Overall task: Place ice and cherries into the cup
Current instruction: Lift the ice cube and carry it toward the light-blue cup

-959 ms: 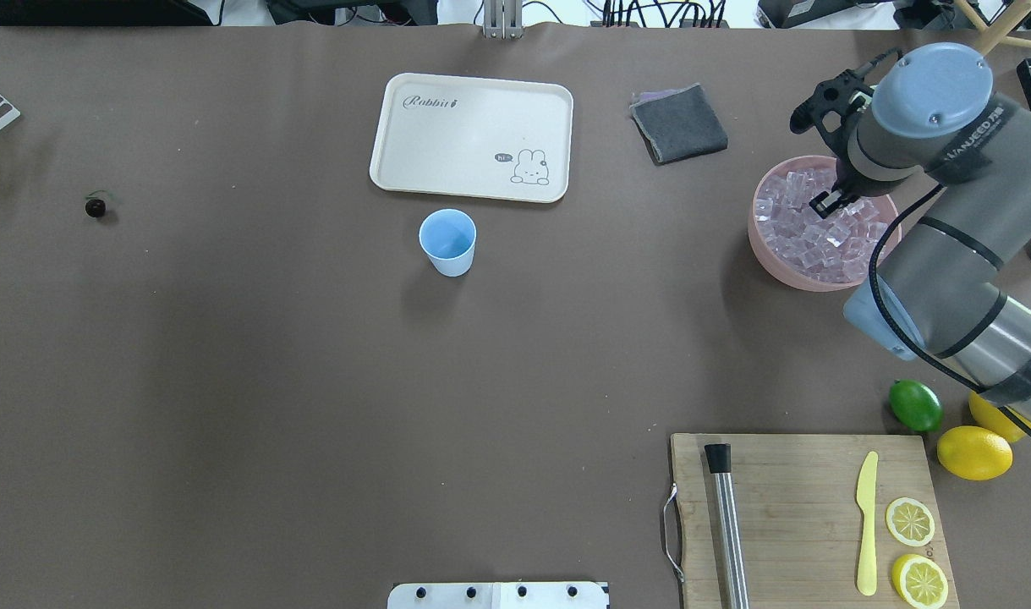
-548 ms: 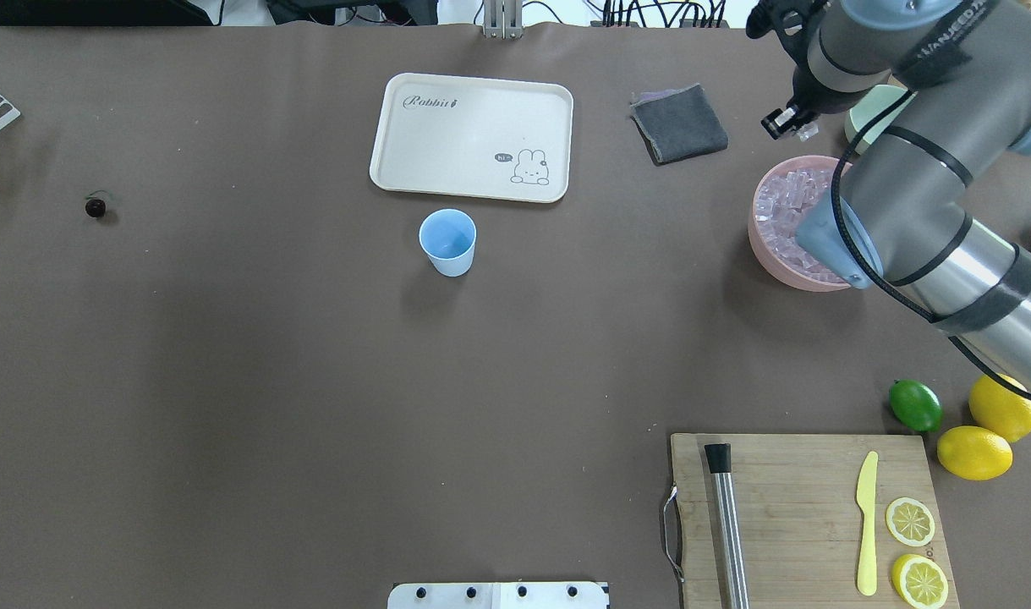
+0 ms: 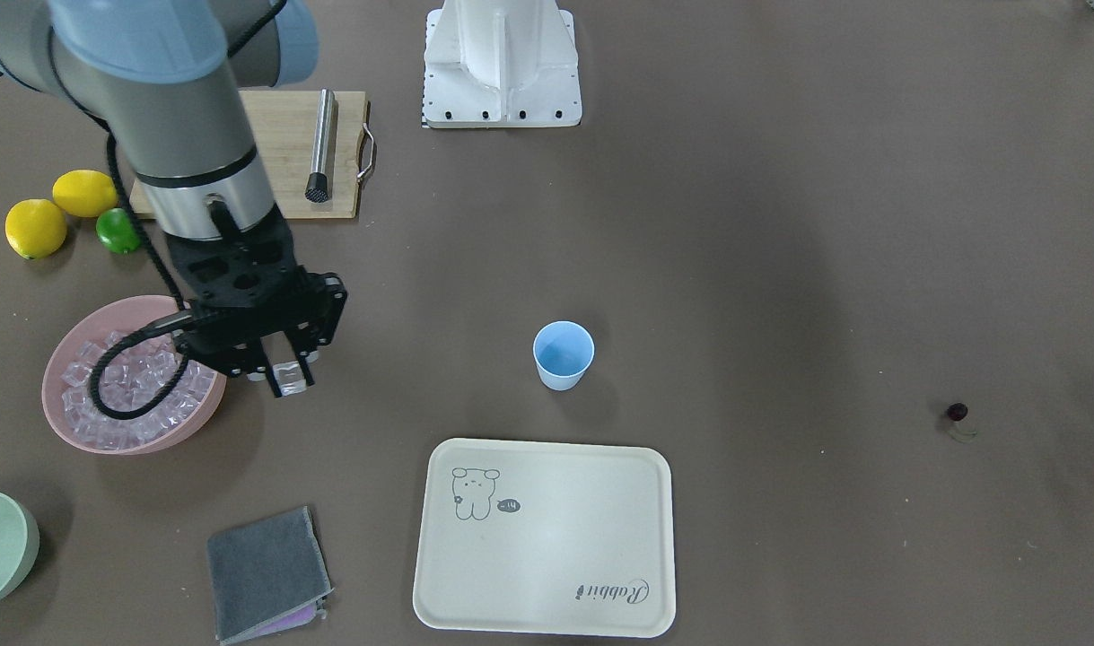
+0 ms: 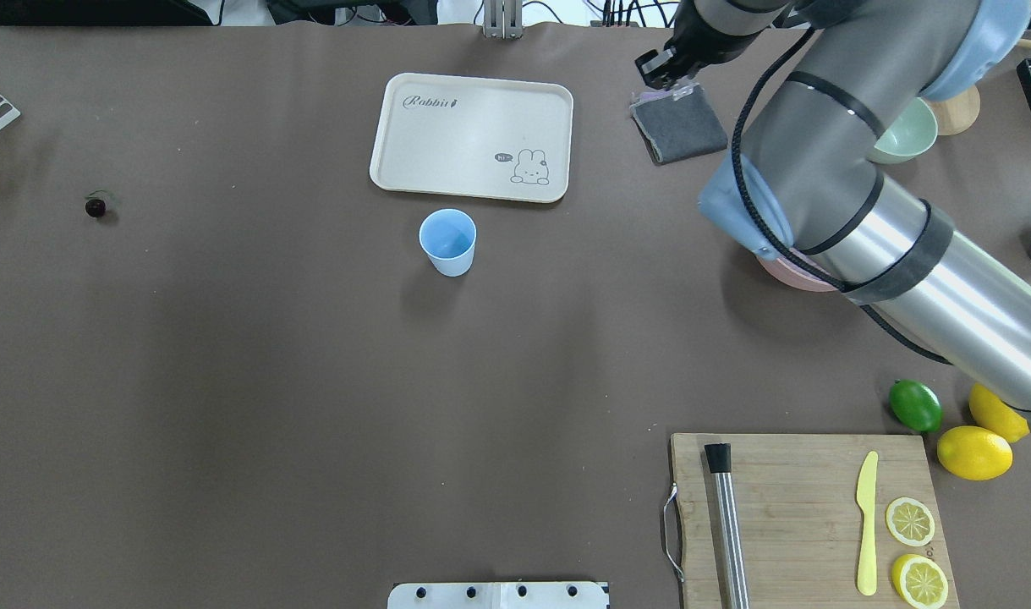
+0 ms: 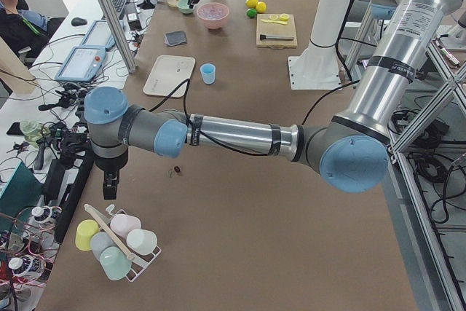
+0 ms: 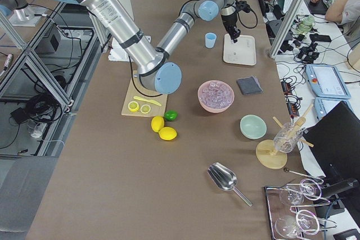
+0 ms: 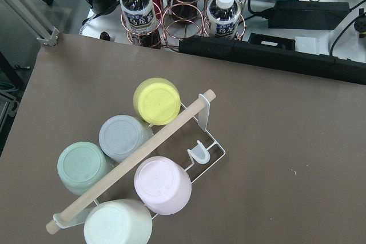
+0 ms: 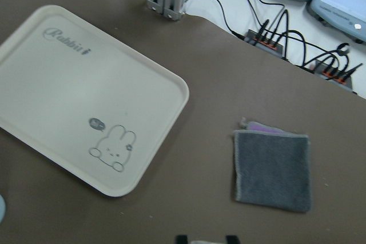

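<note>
Pinching ice cube, raised right end effector past rim of pink bowl, cup well apart.

Overhead and front-facing cameras view the table from opposite sides, sharing tray and cup.

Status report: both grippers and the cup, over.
Right gripper shut on one ice cube, just off pink bowl. Left gripper by cup rack, jaws unreadable. Cup empty, cherry on table. Nothing between cube and cup.
</note>
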Controlling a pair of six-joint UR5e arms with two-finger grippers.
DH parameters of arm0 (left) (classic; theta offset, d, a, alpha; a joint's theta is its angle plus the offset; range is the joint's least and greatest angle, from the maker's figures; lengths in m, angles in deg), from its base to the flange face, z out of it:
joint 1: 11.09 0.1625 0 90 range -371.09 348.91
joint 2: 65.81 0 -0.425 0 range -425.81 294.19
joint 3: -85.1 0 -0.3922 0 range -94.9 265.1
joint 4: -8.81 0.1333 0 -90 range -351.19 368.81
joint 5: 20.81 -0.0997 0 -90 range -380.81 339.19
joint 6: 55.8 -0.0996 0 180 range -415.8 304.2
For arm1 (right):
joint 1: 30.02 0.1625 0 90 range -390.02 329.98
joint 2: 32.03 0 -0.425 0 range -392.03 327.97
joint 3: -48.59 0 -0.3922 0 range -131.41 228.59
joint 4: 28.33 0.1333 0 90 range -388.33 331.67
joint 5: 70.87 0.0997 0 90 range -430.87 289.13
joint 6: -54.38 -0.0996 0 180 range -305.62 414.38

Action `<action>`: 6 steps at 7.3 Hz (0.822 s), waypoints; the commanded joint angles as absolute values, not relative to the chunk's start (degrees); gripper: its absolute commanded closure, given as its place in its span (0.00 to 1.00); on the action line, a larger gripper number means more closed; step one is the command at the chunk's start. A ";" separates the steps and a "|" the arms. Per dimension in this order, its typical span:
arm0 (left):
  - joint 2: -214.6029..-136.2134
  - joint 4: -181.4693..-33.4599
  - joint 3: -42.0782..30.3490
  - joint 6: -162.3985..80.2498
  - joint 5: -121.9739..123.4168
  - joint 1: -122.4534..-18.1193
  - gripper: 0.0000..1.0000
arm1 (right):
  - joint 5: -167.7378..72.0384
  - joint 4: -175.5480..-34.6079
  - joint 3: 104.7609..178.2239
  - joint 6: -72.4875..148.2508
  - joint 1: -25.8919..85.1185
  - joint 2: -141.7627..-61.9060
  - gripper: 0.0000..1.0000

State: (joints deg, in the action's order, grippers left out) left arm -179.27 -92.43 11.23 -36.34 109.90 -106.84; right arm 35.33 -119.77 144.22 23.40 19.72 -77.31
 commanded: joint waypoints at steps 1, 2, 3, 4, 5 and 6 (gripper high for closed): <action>-179.19 -92.61 10.93 -36.47 110.06 -106.89 0.02 | 35.13 -108.61 136.33 16.25 14.22 -73.44 1.00; -179.19 -92.61 10.93 -36.47 110.06 -106.89 0.02 | 34.17 -106.49 135.17 14.93 12.28 -72.81 1.00; -179.11 -92.70 10.66 -36.73 110.14 -106.89 0.02 | 32.59 -103.51 134.37 14.40 10.69 -72.55 1.00; -178.41 -92.70 9.70 -36.73 110.15 -106.80 0.02 | 32.49 -100.26 130.10 14.39 9.54 -70.11 1.00; -178.40 -92.61 9.69 -36.82 110.15 -106.80 0.02 | 32.49 -97.35 126.14 14.39 8.92 -68.08 1.00; -178.40 -92.70 9.61 -36.82 110.15 -106.80 0.02 | 32.49 -96.46 125.58 14.39 8.13 -68.06 1.00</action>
